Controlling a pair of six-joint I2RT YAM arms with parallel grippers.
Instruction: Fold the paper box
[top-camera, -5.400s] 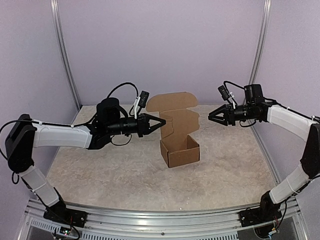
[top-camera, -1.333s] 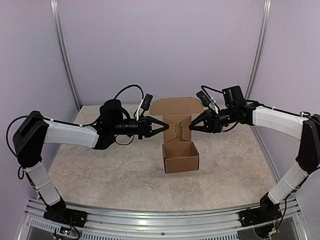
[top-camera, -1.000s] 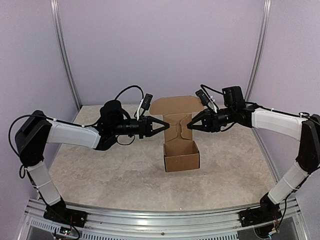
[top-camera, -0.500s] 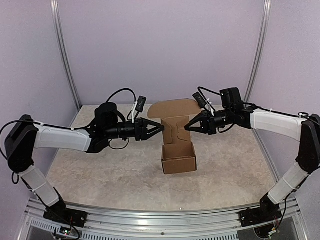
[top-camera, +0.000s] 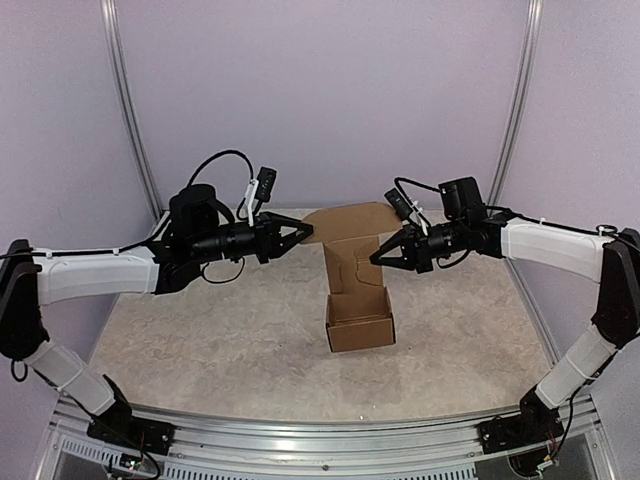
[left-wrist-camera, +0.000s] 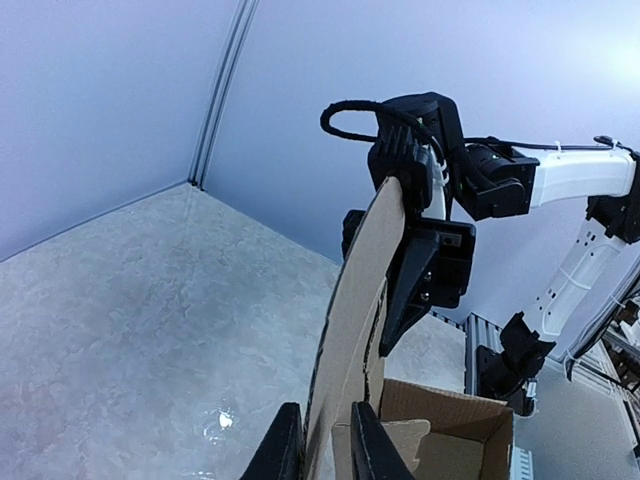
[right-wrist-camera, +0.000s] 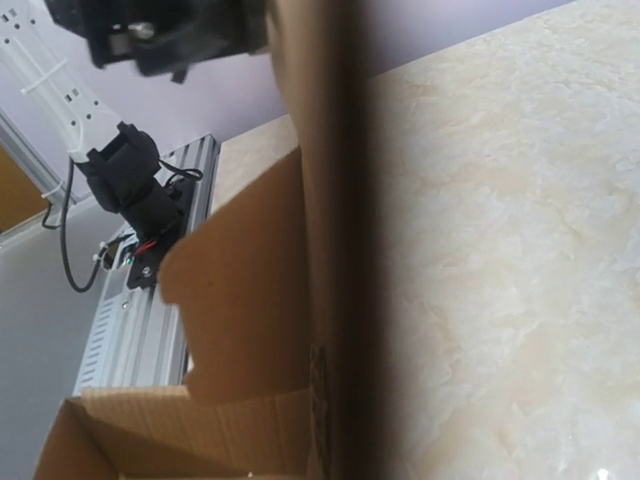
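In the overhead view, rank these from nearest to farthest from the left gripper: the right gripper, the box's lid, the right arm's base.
1. Lid, right at the left gripper.
2. Right gripper, across the lid.
3. Right arm's base, near-right corner.

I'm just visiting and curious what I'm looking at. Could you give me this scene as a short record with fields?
Object: paper box, brown card, open tray resting on the table
Lid: lid standing upright behind the tray, its top flap bending over
Left pincer: left pincer, one finger on each side of the lid's upper left edge; grip unclear
Right pincer: right pincer closed, tip at the lid's right edge
Box state: not yet closed
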